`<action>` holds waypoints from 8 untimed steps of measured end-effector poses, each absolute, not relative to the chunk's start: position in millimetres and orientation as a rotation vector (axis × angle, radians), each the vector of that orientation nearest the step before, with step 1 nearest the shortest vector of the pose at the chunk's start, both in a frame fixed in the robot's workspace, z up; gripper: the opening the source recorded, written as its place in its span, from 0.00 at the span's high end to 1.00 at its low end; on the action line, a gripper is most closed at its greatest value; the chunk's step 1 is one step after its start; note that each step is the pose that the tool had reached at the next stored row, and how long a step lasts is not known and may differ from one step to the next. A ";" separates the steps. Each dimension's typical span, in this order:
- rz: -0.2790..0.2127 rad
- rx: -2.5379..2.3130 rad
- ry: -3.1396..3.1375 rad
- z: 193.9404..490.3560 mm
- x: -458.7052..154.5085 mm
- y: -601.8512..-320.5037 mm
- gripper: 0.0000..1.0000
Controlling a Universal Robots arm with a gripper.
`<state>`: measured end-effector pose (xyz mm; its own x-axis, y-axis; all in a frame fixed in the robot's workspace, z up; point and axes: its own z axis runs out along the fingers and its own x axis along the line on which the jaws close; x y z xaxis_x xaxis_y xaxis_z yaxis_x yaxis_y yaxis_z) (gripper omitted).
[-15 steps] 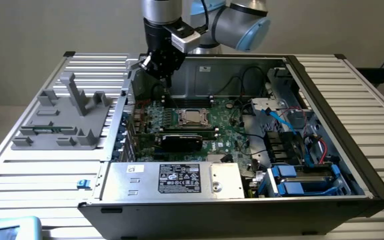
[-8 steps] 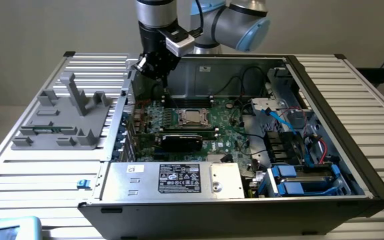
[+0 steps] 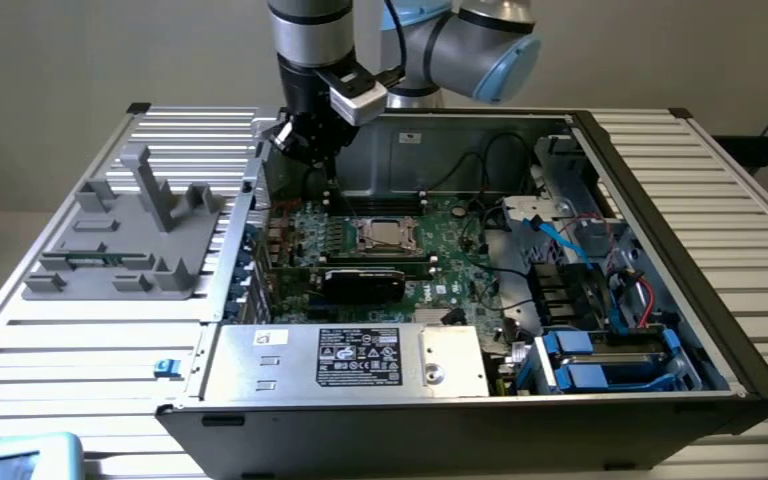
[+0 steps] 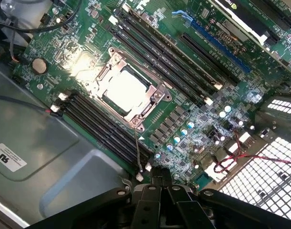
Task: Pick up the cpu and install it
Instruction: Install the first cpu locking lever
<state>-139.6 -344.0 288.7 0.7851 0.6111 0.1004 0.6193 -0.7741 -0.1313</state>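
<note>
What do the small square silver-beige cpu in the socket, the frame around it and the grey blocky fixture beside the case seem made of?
The cpu: metal lid, dull silver-beige, showing a soft glare. The socket frame: likely stamped steel, with bright glinting edges. The grey fixture: probably matte plastic, uniform colour and no shine.
</note>
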 end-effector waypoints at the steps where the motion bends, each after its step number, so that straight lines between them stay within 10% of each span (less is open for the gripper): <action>1: -0.079 -2.819 -0.970 287.5 -139.7 -344.8 0.89; 8: -0.090 -2.821 -0.914 280.3 -139.7 -349.1 0.89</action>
